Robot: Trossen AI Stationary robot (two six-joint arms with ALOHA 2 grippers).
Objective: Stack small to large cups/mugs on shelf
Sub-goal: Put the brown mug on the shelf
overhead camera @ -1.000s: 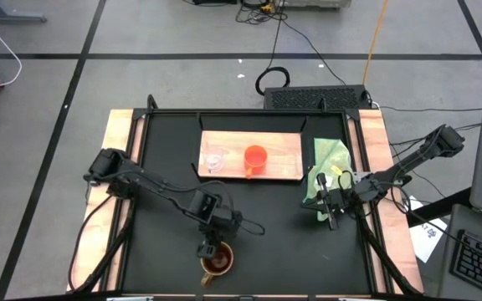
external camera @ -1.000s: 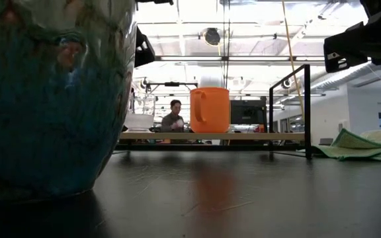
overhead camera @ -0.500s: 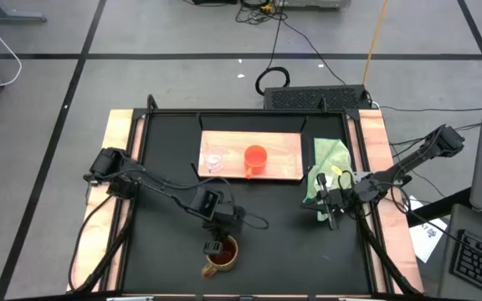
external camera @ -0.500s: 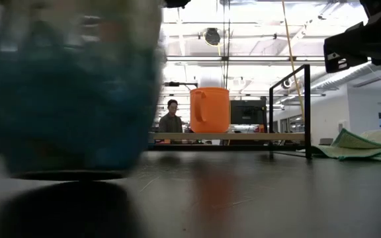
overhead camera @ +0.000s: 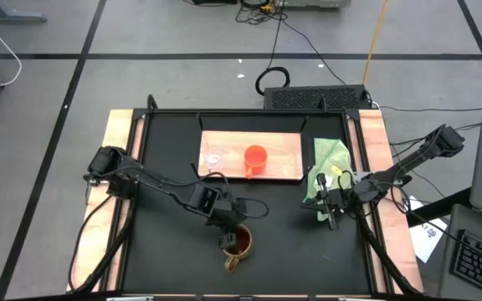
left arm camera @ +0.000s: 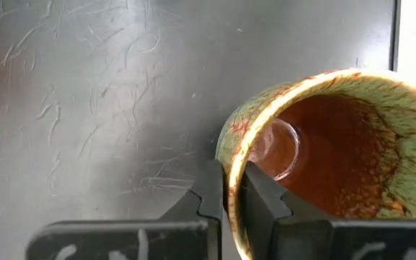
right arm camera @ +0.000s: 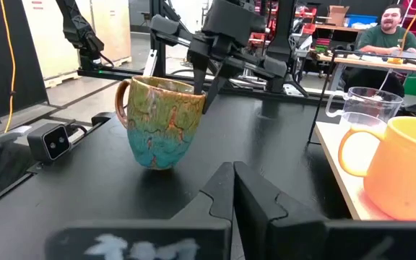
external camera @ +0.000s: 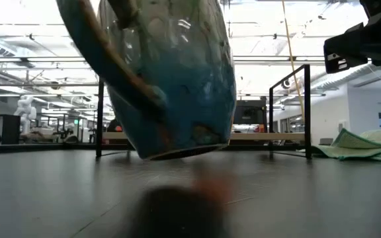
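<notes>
My left gripper (overhead camera: 227,237) is shut on the brown mug (overhead camera: 241,243), a glazed brown, green and blue mug with its handle (overhead camera: 231,263) toward the near edge. It fills the low view as the mug (external camera: 170,79). The clear glass cup (overhead camera: 215,159) and the orange cup (overhead camera: 255,159) stand upright on the light-wood shelf (overhead camera: 284,144) at the far middle. My right gripper (overhead camera: 331,219) hovers shut near the right edge, beside the green cloth (overhead camera: 329,167). My left gripper pinches the mug's rim (left arm camera: 231,162) on its far-left side, with one finger (left arm camera: 262,198) inside the mug and the other (left arm camera: 211,191) outside. The fingers come from above, slanting down. The mug is lifted clear of the table and tilted, base (external camera: 177,151) just above the top.
A black metal frame (external camera: 307,109) edges the far part of the table around the shelf. The green cloth (external camera: 362,145) lies crumpled right of the shelf. A small grey camera block (right arm camera: 49,141) sits at the near edge. People sit in the room behind.
My left gripper has carried the mug from the near edge up off the table and toward the right and far side. The mug has gone from standing on the table to hanging tilted in the air, and in the low view it now hides the orange cup.
</notes>
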